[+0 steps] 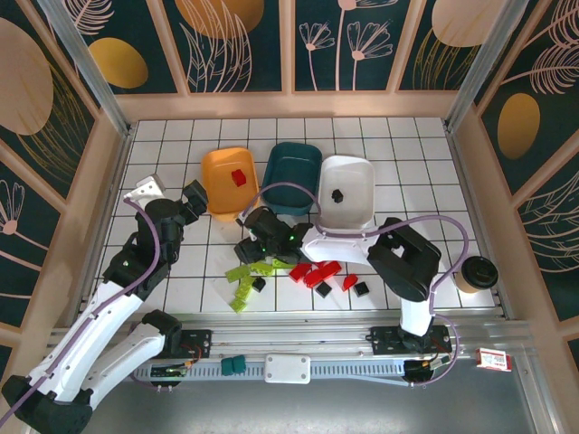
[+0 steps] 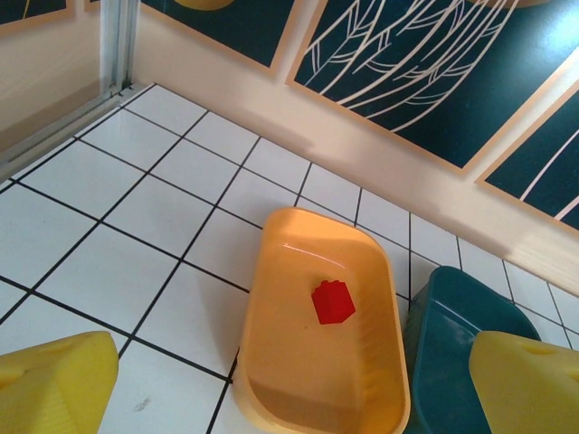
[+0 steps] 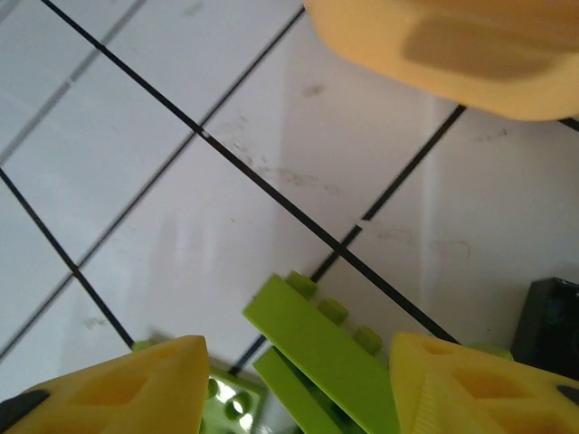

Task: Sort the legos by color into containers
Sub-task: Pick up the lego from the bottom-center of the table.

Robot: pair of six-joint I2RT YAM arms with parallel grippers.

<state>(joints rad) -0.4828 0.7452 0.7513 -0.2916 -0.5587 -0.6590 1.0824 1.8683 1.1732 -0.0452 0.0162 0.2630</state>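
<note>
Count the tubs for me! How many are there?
3. The orange tub is on the left, the teal tub in the middle, the white tub on the right. None seems hidden.

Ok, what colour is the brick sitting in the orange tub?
Red. The brick in the orange tub shows best in the left wrist view.

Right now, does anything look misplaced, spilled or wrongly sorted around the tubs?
Nothing stands out. The orange tub holds one red brick, the white tub one black brick, and the dark teal tub looks empty. The other bricks lie loose on the table in front of the tubs.
</note>
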